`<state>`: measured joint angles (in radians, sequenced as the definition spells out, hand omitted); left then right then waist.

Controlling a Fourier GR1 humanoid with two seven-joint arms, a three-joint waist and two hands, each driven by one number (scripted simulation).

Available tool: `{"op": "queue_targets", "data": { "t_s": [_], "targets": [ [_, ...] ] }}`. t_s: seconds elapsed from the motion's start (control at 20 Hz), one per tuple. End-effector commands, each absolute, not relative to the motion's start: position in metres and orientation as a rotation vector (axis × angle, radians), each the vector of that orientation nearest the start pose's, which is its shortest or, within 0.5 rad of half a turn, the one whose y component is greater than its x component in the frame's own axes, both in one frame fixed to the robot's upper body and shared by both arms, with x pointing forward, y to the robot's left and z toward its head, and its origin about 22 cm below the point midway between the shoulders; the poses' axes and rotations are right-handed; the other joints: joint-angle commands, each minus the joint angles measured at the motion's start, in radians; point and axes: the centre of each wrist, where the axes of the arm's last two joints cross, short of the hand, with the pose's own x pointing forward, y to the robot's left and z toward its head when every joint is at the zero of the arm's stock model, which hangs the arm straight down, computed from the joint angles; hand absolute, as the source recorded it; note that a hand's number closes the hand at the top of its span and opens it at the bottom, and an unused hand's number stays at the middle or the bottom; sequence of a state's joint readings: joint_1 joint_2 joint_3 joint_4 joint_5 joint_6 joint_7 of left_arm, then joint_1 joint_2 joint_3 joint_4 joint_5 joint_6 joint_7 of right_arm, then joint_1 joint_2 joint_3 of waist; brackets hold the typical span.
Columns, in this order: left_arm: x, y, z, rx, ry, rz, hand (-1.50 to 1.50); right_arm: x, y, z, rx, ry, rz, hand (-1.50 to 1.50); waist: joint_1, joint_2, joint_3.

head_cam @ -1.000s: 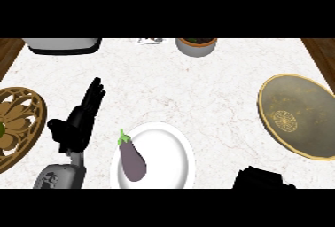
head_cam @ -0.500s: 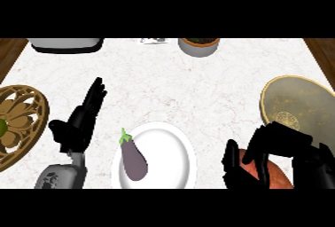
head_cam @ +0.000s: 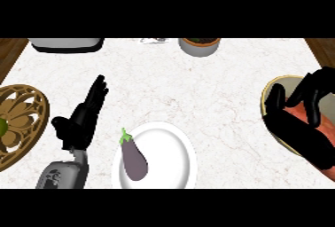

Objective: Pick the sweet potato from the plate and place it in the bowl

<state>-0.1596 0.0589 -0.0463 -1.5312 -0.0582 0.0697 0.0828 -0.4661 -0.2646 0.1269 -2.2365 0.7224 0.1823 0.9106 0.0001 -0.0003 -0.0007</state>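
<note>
Change since earlier: our right robot hand (head_cam: 307,111) has swung from beside the plate (head_cam: 171,146) out to the bowl (head_cam: 270,91) at the right edge, carrying the sweet potato (head_cam: 307,116) with it
Right robot hand: we see its fingers curled round the orange sweet potato, clamped on it, directly above the bowl and covering most of it; only the bowl's left rim shows
Sweet potato: off the plate, held over the bowl's inside, well to the right of the plate; we cannot tell whether it touches the bowl's bottom yet
Left robot hand (head_cam: 82,117): resting open to the left of the plate, fingers straight and pointing away from us, holding nothing
Plate: white, on the marbled surface (head_cam: 196,75) near the lower edge; it bears only an eggplant (head_cam: 134,160) lying along its left side
Left of the plate: a wicker basket (head_cam: 29,115) at the far left edge, just left of our left robot hand
Beyond the plate: a grey pot (head_cam: 200,44) and a white appliance (head_cam: 65,43) at the surface's far edge
What this means: we judge the pick done and the carry nearly finished; what remains is to let the fingers part so the sweet potato settles in the bowl, then lift the hand away
Watch for: releasing too near the rim could let it roll out
</note>
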Motion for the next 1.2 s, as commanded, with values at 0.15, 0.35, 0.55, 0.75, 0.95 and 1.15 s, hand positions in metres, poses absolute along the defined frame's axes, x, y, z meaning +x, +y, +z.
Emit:
{"op": "queue_targets", "data": {
  "t_s": [0.15, 0.35, 0.55, 0.75, 0.95, 1.15],
  "targets": [
    [0.275, 0.226, 0.027, 0.052, -1.601, -0.088, 0.00, 0.257, -0.231, 0.237, -1.130, -1.560, 0.566, 1.50, 0.007, 0.002, 0.001],
    [0.280, 0.219, 0.029, 0.059, -1.603, -0.113, 0.00, 0.273, -0.271, 0.208, -1.191, -1.500, 0.512, 1.50, 0.002, 0.003, 0.001],
    [0.273, 0.229, 0.038, 0.058, -1.591, -0.129, 0.00, 0.275, -0.298, 0.181, -1.216, -1.477, 0.508, 1.50, 0.002, 0.001, 0.001],
    [0.285, 0.220, 0.027, 0.047, -1.603, -0.109, 0.00, 0.300, -0.332, 0.148, -1.226, -1.435, 0.526, 1.50, 0.004, 0.003, 0.001],
    [0.281, 0.203, 0.039, 0.045, -1.595, -0.112, 0.00, 0.301, -0.364, 0.131, -1.208, -1.391, 0.527, 1.50, 0.003, 0.001, 0.001],
    [0.277, 0.222, 0.030, 0.063, -1.589, -0.114, 0.00, 0.308, -0.377, 0.105, -1.013, -1.327, 0.472, 1.50, 0.006, 0.002, 0.001]
  ]
}}
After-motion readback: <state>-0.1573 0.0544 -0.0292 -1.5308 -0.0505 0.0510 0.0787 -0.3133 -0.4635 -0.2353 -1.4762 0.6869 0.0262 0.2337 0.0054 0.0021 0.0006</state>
